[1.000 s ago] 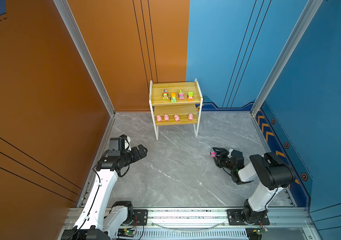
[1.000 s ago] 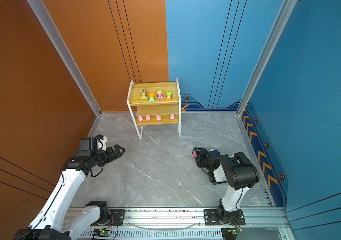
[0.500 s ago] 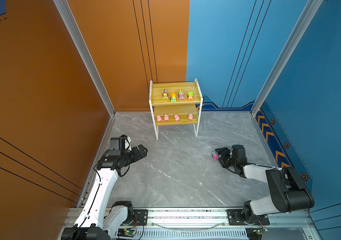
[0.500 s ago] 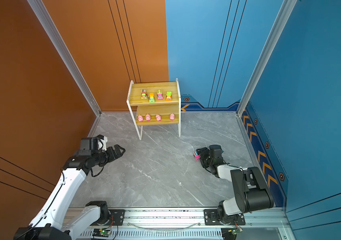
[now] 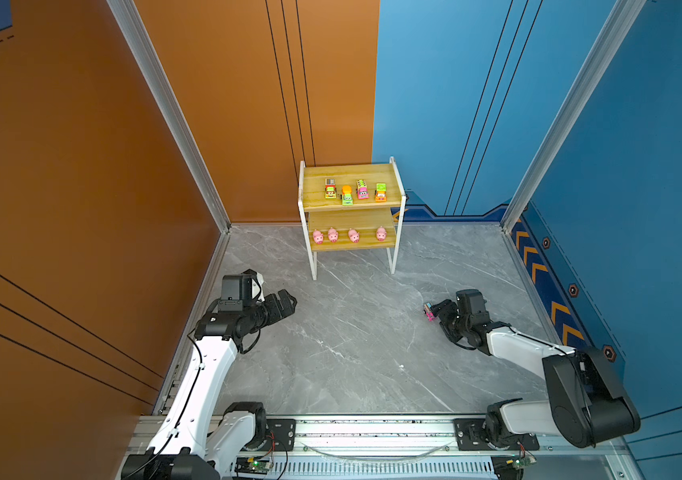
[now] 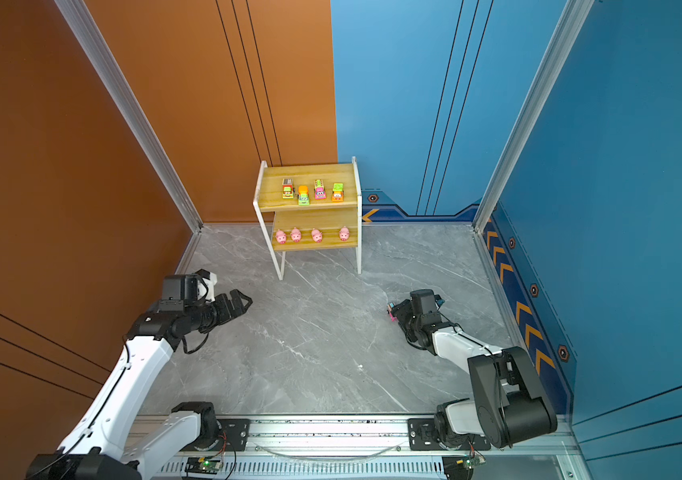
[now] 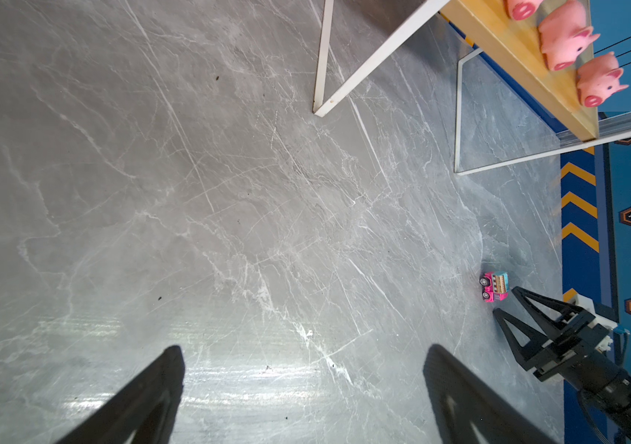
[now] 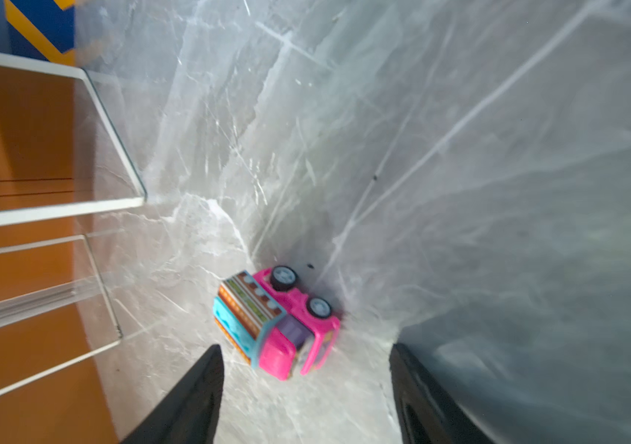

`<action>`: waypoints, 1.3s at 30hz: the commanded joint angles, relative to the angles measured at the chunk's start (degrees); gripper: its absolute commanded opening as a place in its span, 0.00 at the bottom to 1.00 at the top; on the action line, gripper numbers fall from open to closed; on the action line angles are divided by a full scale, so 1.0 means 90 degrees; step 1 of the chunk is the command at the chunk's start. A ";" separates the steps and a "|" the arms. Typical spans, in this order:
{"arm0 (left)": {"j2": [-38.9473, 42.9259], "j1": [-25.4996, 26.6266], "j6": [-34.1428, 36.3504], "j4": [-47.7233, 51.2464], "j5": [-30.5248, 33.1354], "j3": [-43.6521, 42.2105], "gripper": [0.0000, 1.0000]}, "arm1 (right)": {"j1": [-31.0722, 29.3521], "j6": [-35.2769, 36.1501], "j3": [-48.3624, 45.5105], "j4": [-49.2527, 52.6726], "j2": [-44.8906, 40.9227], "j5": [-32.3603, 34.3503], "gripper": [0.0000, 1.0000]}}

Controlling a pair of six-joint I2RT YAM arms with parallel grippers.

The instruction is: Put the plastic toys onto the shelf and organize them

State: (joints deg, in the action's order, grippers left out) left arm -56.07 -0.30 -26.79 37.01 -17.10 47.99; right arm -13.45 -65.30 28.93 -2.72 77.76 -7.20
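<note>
No legible text, labels or numbers anywhere.

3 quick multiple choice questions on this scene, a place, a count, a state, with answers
1. How many round pink toy pigs are on the lower board of the wooden shelf with white metal frame? A two. B four. C six.
2. Where is the pink plastic toy truck? A shelf's top board. B its lower board. C grey marble floor by the right gripper.
3. The left gripper is: A open, empty. B shut on a pig. C shut on the truck.
1 B, four in a row. 2 C, it lies before the right gripper. 3 A, jaws apart, nothing between.
</note>
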 commanded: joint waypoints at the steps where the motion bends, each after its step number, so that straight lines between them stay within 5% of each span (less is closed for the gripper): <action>1: 0.0019 0.0052 0.0100 0.0003 0.0035 -0.0109 0.98 | -0.0216 0.0655 0.0034 0.2229 -0.0296 0.1035 0.70; 8: 0.0104 0.0342 0.0413 -0.0011 0.0049 -0.0062 0.98 | -0.0735 0.2983 0.0675 0.2357 -0.0890 0.1328 0.69; 15: 0.0262 0.1748 0.1030 -0.0250 0.0551 0.0303 0.98 | -0.1597 0.4994 0.1233 0.2480 -0.0811 0.1756 0.68; 23: 0.0074 0.3012 0.2656 -0.0255 0.0421 0.0665 0.98 | -0.1327 0.5785 0.1143 0.2109 -0.0718 0.1371 0.69; 39: 0.0627 0.3154 0.2820 -0.0606 0.0238 0.0086 0.98 | -0.1037 0.6615 0.1941 0.2354 0.0553 0.1255 0.56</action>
State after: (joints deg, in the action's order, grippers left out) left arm -50.98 27.51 -2.59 32.67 -13.98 49.17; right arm -23.18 -8.43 43.81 16.58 80.58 3.68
